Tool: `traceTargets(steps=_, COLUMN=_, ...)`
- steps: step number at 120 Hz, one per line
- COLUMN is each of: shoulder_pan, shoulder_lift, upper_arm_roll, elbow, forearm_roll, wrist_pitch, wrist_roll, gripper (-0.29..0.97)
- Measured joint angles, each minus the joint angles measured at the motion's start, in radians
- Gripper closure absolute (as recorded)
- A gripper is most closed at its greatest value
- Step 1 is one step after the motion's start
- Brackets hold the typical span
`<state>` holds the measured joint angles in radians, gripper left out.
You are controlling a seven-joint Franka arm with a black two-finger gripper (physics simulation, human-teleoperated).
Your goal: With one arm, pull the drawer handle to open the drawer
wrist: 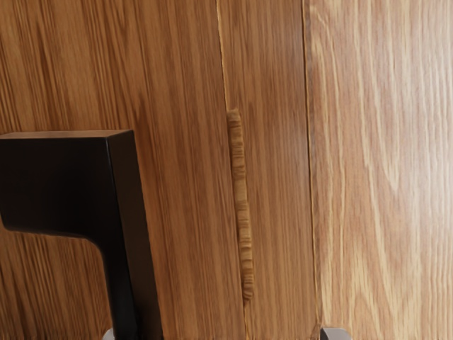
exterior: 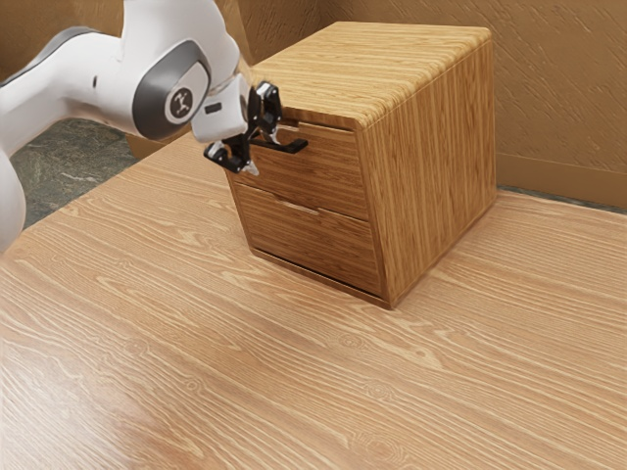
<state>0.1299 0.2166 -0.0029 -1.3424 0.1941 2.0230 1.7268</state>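
Gripper (exterior: 257, 135), upper left, straddles handle (exterior: 287, 145), fingers wide, not clamped. Drawer (exterior: 323, 171) looks shut. Grasp and pull remain.

Finding: no legible text, number, label or brand name on any surface. 1 sign recorded: a small white emblem (exterior: 181, 101) on the grey round cap (exterior: 152, 106) of the arm's joint, just behind the gripper (exterior: 263, 135), on its side away from the cabinet (exterior: 431, 157). Its shape cannot be read as letters.
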Motion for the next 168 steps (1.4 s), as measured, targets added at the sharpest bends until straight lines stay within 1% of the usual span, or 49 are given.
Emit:
traceTargets(steps=24, shoulder_pan=0.003, shoulder_lift=-0.008, upper_arm_roll=0.005, elbow=-0.027, forearm_roll=-0.002, wrist_pitch=0.016, wrist_roll=0.001, gripper=0.4)
traceTargets(steps=41, shoulder_pan=0.001, shoulder_lift=-0.035, upper_arm_roll=0.013, elbow=-0.061, forearm_roll=-0.001, wrist_pitch=0.022, wrist_roll=0.001, gripper=0.47)
traceTargets(steps=46, shoulder_pan=0.0, shoulder_lift=-0.042, upper_arm_roll=0.016, elbow=-0.071, forearm_roll=-0.001, wrist_pitch=0.023, wrist_roll=0.002, gripper=0.47)
traceTargets(steps=55, shoulder_pan=0.002, shoulder_lift=-0.062, upper_arm_roll=0.017, elbow=-0.094, forearm_roll=-0.001, wrist_pitch=0.025, wrist_roll=0.002, gripper=0.47)
traceTargets(steps=69, shoulder_pan=0.017, shoulder_lift=-0.111, upper_arm_roll=0.017, elbow=-0.147, forearm_roll=0.0, wrist_pitch=0.032, wrist_roll=0.002, gripper=0.5)
traceTargets(steps=93, shoulder_pan=0.029, shoulder_lift=-0.192, upper_arm_roll=0.02, elbow=-0.268, forearm_roll=-0.007, wrist_pitch=0.093, wrist_roll=0.002, gripper=0.45)
traceTargets(steps=114, shoulder_pan=0.029, shoulder_lift=-0.225, upper_arm_roll=0.024, elbow=-0.314, forearm_roll=-0.009, wrist_pitch=0.126, wrist_roll=0.002, gripper=0.46)
traceTargets(steps=122, shoulder_pan=0.028, shoulder_lift=-0.232, upper_arm_roll=0.026, elbow=-0.319, forearm_roll=-0.01, wrist_pitch=0.12, wrist_roll=0.001, gripper=0.46)
traceTargets(steps=135, shoulder_pan=0.028, shoulder_lift=-0.258, upper_arm_roll=0.027, elbow=-0.328, forearm_roll=-0.01, wrist_pitch=0.093, wrist_roll=0.0, gripper=0.51)
traceTargets(steps=156, shoulder_pan=0.051, shoulder_lift=-0.302, upper_arm_roll=0.024, elbow=-0.38, forearm_roll=-0.01, wrist_pitch=0.07, wrist_roll=0.0, gripper=0.44)
traceTargets(steps=168, shoulder_pan=0.055, shoulder_lift=-0.349, upper_arm_roll=0.023, elbow=-0.422, forearm_roll=-0.01, wrist_pitch=0.062, wrist_roll=-0.001, gripper=0.48)
